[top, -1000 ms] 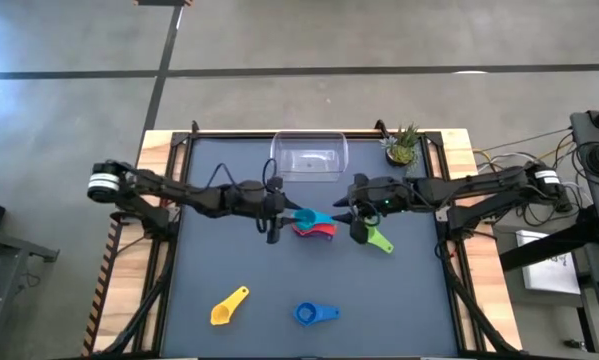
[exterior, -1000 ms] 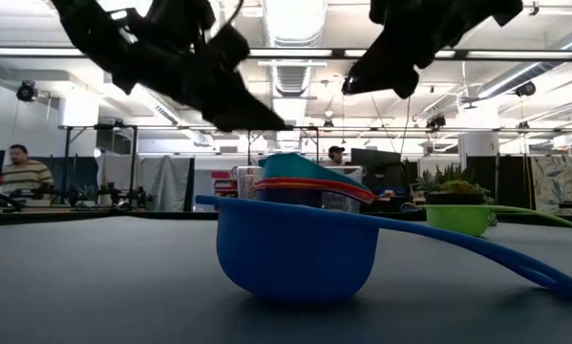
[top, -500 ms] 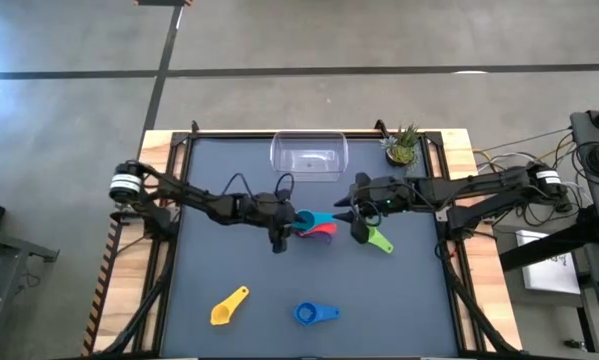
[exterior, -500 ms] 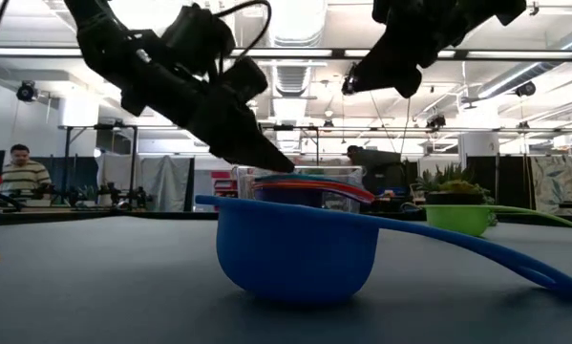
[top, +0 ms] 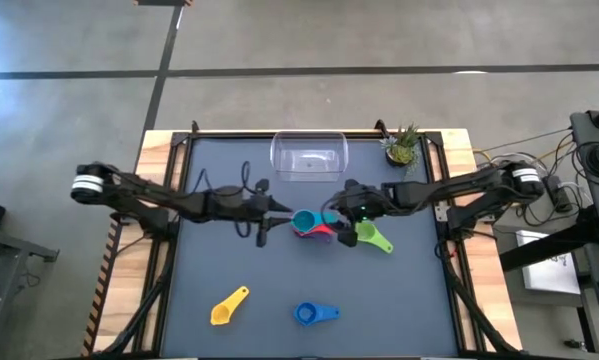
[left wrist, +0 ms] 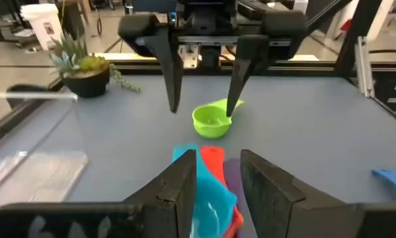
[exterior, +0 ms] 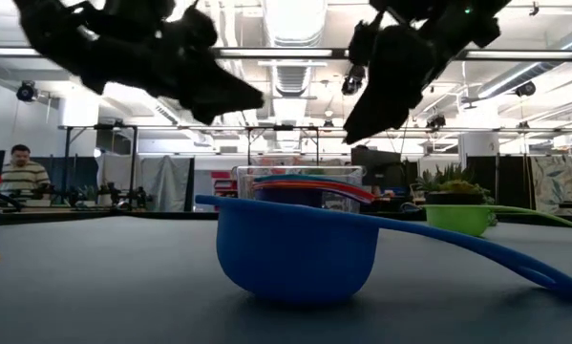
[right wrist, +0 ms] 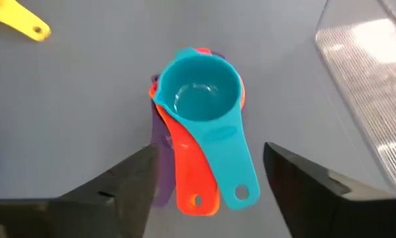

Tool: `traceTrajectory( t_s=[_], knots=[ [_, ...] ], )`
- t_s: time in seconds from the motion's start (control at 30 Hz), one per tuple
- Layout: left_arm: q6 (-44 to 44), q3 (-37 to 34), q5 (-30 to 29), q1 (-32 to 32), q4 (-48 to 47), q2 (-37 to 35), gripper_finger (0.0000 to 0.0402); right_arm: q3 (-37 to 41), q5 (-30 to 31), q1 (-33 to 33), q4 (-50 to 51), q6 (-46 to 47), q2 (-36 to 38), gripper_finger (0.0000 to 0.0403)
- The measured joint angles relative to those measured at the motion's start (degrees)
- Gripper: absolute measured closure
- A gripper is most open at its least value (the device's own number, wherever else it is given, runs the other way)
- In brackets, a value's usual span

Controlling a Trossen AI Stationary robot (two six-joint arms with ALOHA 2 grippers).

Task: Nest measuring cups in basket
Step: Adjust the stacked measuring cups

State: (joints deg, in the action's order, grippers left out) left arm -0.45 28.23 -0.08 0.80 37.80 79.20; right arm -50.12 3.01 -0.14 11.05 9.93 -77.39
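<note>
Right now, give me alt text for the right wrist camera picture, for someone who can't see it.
A stack of nested measuring cups, teal on top of red with purple at the bottom, lies on the grey table, handles pointing toward the right hand, whose two dark fingers stand open on either side of the handles. A yellow cup and the clear basket show at the edges.

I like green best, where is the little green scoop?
In the high view, the small green plastic measuring cup sits right of the table's middle, beside the stacked teal, red and purple cups.
</note>
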Motion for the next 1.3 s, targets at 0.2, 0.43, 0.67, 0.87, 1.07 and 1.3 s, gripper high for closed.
traceTrajectory(
  t_s=[0.2,0.43,0.67,0.87,1.07,1.3],
  knots=[
    [-0.6,-5.8,0.0,0.0,6.9,-2.5,0.0302,-7.6,0.0,-0.1,4.9,0.1,-7.0,0.0055],
    [-0.4,-7.2,0.1,0.0,7.0,-4.6,0.0302,-17.1,-5.4,-2.6,14.7,2.1,-14.8,0.0014],
    [-0.1,-7.6,0.8,0.0,6.8,-5.2,0.0302,-19.0,-11.0,-5.0,15.9,2.0,-18.5,0.0013],
    [-0.1,-7.8,0.8,0.0,6.7,-5.3,0.0302,-18.6,-10.9,-5.5,15.7,1.4,-18.4,0.0013],
    [0.1,-7.7,0.8,0.0,6.7,-5.3,0.0302,-18.5,-10.5,-5.4,15.7,-0.5,-19.2,0.0013],
    [0.1,-7.7,0.8,0.0,6.7,-5.3,0.0302,-18.4,-10.7,-5.3,15.6,-1.0,-22.1,0.0013]
  ],
)
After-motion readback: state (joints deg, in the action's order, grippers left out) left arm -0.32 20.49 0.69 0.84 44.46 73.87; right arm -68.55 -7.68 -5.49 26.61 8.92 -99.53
